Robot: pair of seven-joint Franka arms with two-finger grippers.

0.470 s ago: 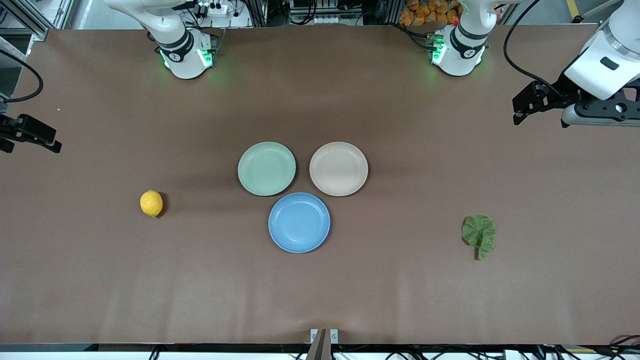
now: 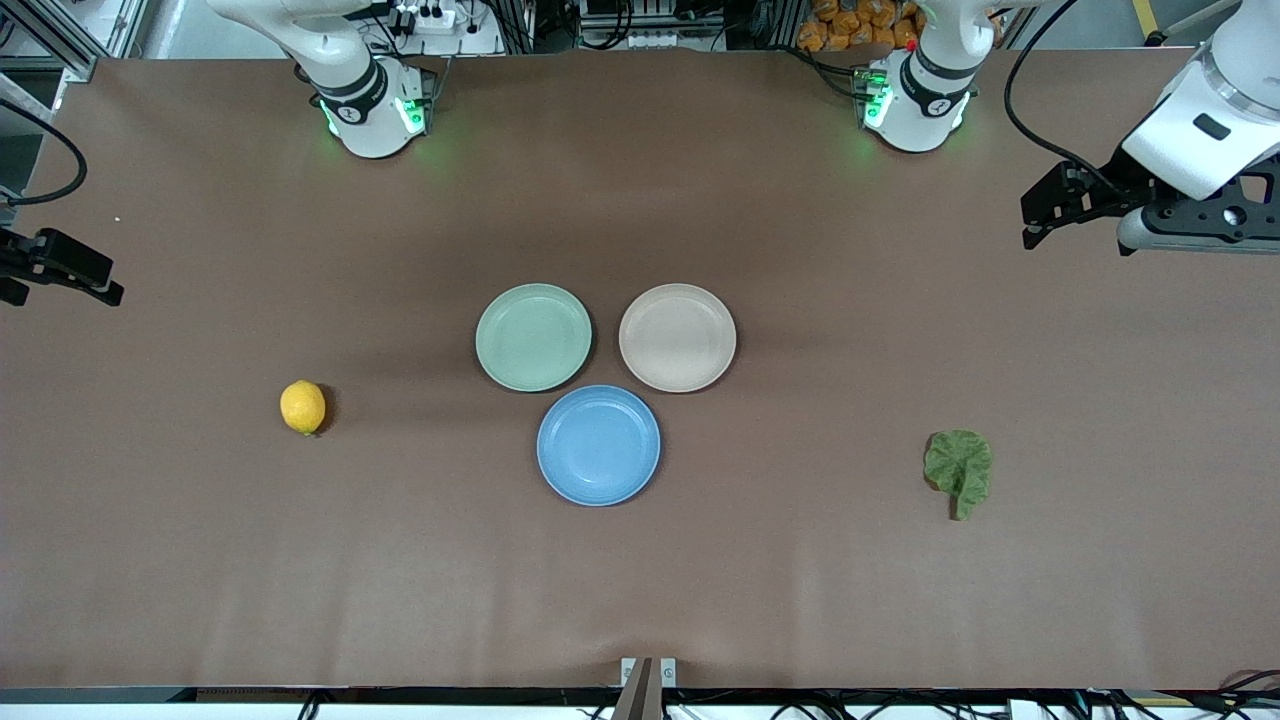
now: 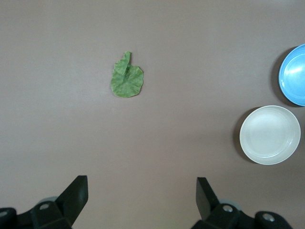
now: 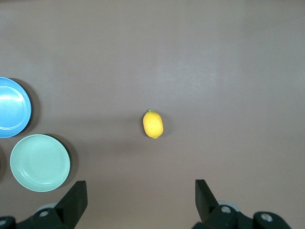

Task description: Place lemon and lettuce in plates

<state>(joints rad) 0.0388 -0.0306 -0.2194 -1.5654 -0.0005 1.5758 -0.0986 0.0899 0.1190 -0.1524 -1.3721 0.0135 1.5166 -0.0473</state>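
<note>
A smooth oval lemon lies on the matte brown table toward the right arm's end; a crinkled lettuce leaf lies toward the left arm's. Between them sit glossy round blue plate, beige plate and mint plate. The left gripper and right gripper hover over bare table, fingers spread.

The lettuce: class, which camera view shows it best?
The left wrist view: the lettuce lies large and unobstructed, stem and crinkles clear. The front view shows it smaller, toward the left arm's end. The right wrist view misses it.
</note>
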